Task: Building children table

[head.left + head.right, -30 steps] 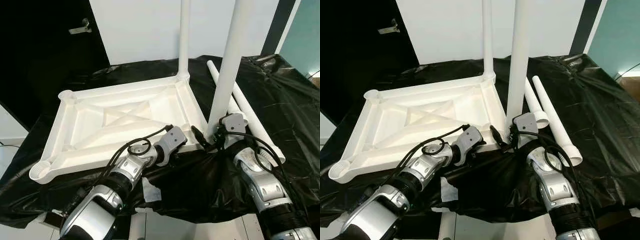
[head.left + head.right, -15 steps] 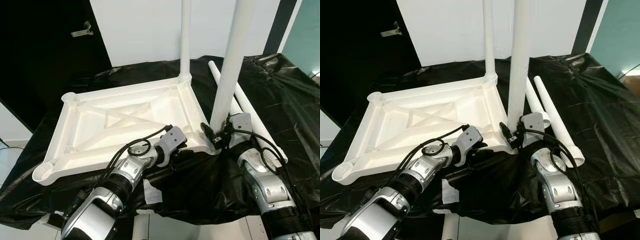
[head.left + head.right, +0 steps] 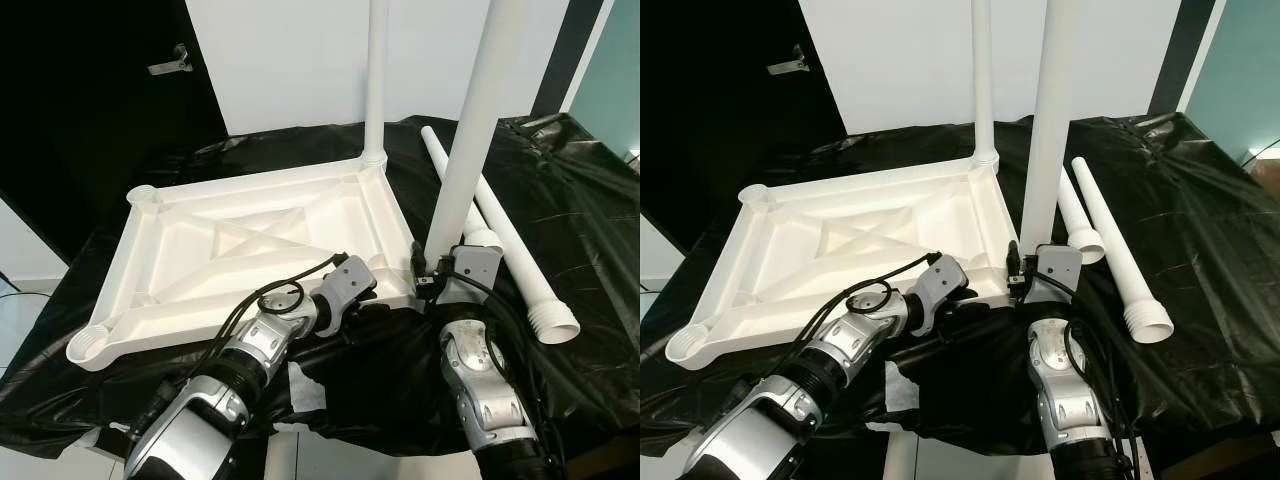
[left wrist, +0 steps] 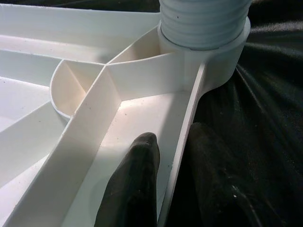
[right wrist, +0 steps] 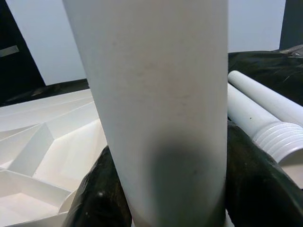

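A white plastic tabletop (image 3: 200, 250) lies upside down on a black-covered table. One white leg (image 3: 377, 80) stands in its far right corner. My right gripper (image 3: 425, 283) is shut on a second leg (image 3: 470, 130), held upright at the near right corner. In the right wrist view, black fingers (image 5: 102, 194) flank that leg (image 5: 161, 94). Its threaded end (image 4: 203, 19) sits in the corner socket (image 4: 213, 61). My left gripper (image 4: 173, 184) is shut on the tabletop's near rim (image 4: 182, 142), one finger inside the wall and one outside.
Two loose white legs (image 3: 1077, 215) (image 3: 1120, 260) lie side by side on the black sheet (image 3: 580, 220) to the right. Open sockets mark the near left (image 3: 88, 345) and far left (image 3: 140, 193) corners. A dark doorway stands behind on the left.
The right gripper has kept the held leg standing over the near right corner, and the right forearm has swung in under it. The left gripper keeps its hold.
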`<state>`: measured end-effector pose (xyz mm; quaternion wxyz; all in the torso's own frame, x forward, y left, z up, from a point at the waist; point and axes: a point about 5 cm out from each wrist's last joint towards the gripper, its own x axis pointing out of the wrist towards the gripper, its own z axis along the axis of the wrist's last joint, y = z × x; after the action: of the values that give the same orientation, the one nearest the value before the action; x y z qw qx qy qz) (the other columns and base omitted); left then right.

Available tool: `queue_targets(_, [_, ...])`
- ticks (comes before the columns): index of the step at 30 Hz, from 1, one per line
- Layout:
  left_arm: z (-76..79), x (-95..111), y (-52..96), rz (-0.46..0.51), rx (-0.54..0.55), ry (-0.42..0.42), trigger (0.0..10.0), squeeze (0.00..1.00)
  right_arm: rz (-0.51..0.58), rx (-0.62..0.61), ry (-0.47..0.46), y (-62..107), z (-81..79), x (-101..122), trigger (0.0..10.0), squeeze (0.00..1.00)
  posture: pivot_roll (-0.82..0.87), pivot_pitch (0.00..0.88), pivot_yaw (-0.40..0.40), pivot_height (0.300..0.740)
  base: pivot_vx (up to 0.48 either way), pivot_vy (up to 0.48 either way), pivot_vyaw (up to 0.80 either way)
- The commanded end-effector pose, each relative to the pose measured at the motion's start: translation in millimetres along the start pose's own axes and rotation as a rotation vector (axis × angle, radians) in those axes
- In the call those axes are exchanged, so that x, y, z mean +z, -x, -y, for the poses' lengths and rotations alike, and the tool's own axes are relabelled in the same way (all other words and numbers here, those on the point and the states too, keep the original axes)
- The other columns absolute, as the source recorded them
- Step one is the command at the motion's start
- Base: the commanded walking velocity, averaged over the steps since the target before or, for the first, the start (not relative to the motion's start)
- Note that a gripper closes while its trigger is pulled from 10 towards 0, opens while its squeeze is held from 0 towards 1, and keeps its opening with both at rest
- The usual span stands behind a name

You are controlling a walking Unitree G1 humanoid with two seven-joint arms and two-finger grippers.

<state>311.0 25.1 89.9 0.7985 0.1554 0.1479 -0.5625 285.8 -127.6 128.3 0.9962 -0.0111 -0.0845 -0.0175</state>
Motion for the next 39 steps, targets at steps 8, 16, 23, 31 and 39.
queue_targets(8, [24.2, -32.8, -4.7, -0.123, -0.178, 0.078, 10.0, 0.00, -0.042, 0.173, 0.055, 4.9, -6.1, -7.7, 10.0, 1.00, -0.14, 0.006, 0.070, 0.740, 0.000, 0.000, 0.00])
queue_targets(16, [24.7, -32.2, -5.5, -0.120, -0.181, 0.079, 10.0, 0.00, 0.062, 0.377, 0.254, 0.7, 5.6, 9.4, 10.0, 0.00, -0.15, 0.009, 0.070, 0.740, 0.000, 0.000, 0.00])
queue_targets(23, [24.6, -32.6, -5.0, -0.120, -0.183, 0.076, 10.0, 0.00, -0.034, 0.495, 0.237, -5.3, 27.2, 8.0, 0.0, 0.00, -0.15, 0.006, 0.071, 0.740, 0.000, 0.000, 0.00])
queue_targets(31, [21.8, -31.5, -3.8, -0.121, -0.176, 0.071, 10.0, 0.00, -0.130, 0.544, 0.173, -10.7, 32.0, 3.5, 0.0, 0.00, -0.14, 0.006, 0.075, 0.740, 0.000, 0.000, 0.00])
queue_targets(39, [22.1, -32.1, -3.3, -0.121, -0.176, 0.072, 10.0, 0.00, -0.088, 0.357, 0.069, 0.9, 16.8, -0.7, 0.0, 0.00, -0.14, 0.003, 0.076, 0.740, 0.000, 0.000, 0.00])
